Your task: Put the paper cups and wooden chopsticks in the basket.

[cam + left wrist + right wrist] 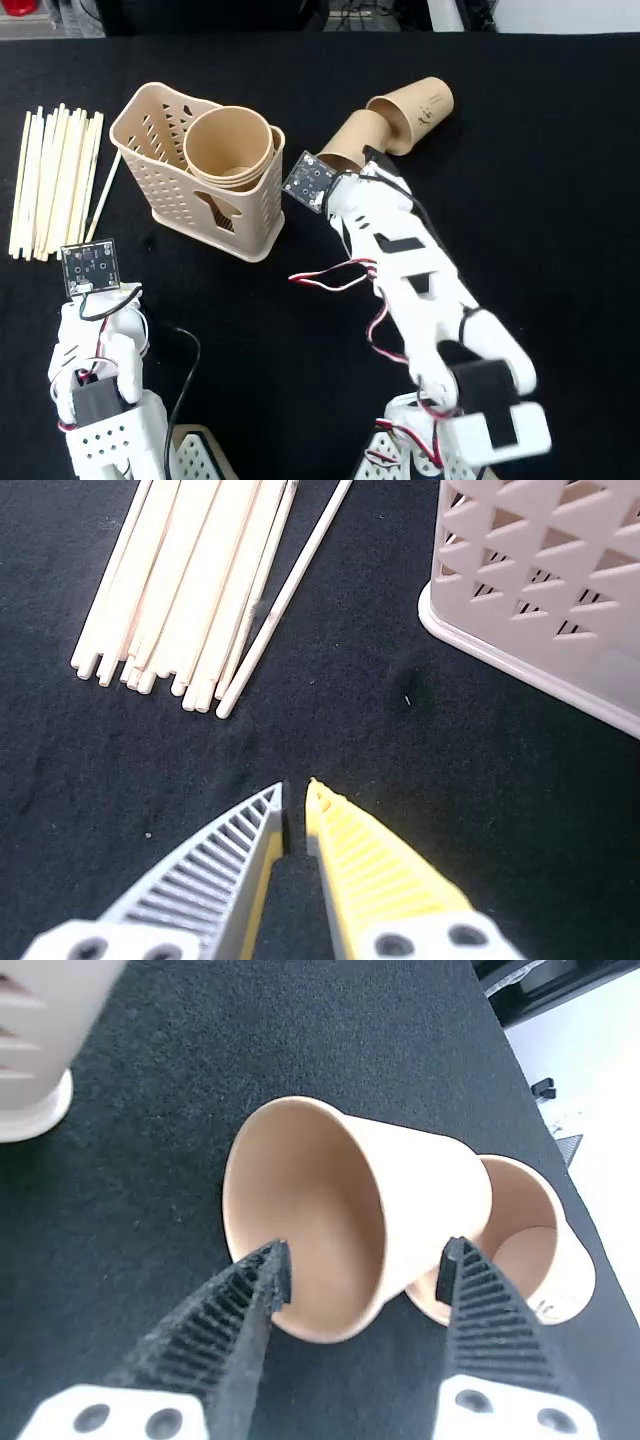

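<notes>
The nearer paper cup (340,1210) lies on its side close to the basket (200,225), mouth towards the right gripper (365,1258), whose jaws are spread wide on either side of it, holding nothing. It would be best to close gently on the rim wall so the paper does not crumple, without knocking the second cup (530,1250) touching it on the side away from the basket. On the basket's other side, the left gripper (295,795) is pinched shut and empty near the wooden chopsticks (190,590).

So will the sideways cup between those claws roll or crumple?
Likely light: the paper cup is thin and empty. On its side, it may roll, though the second cup beside it might stop it. The open right end effector straddles its rim; a hard squeeze could dent it.
</notes>
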Controlling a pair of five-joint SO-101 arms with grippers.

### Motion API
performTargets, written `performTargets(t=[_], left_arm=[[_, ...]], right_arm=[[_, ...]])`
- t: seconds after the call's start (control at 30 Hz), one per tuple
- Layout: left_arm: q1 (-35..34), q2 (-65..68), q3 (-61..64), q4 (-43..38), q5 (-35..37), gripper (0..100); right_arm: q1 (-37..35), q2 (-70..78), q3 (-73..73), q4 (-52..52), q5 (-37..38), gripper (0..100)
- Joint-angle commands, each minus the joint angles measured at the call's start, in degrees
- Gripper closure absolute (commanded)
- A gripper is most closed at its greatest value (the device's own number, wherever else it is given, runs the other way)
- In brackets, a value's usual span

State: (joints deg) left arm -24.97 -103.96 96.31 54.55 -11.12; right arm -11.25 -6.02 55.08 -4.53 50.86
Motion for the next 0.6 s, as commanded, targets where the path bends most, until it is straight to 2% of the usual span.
performTargets(t=[0.0, 0.3, 0.5, 0.57], left_arm=[[-0.4, -0.53, 1.01, 0.35, 0.18, 95], [-0.4, -0.53, 1.01, 0.35, 0.18, 95], [-0.4, -0.53, 1.01, 0.35, 0.18, 95], [-0.4, -0.53, 1.01, 0.35, 0.18, 95]], right_arm=[[2.55, 2.24, -0.04, -4.84, 0.09, 75.5], [3.69, 6.46, -1.27, -9.05, 0.18, 76.6], [3.69, 7.16, -2.51, -9.05, -0.26, 98.2], [4.22, 6.73, -2.33, -9.05, -2.55, 97.7]])
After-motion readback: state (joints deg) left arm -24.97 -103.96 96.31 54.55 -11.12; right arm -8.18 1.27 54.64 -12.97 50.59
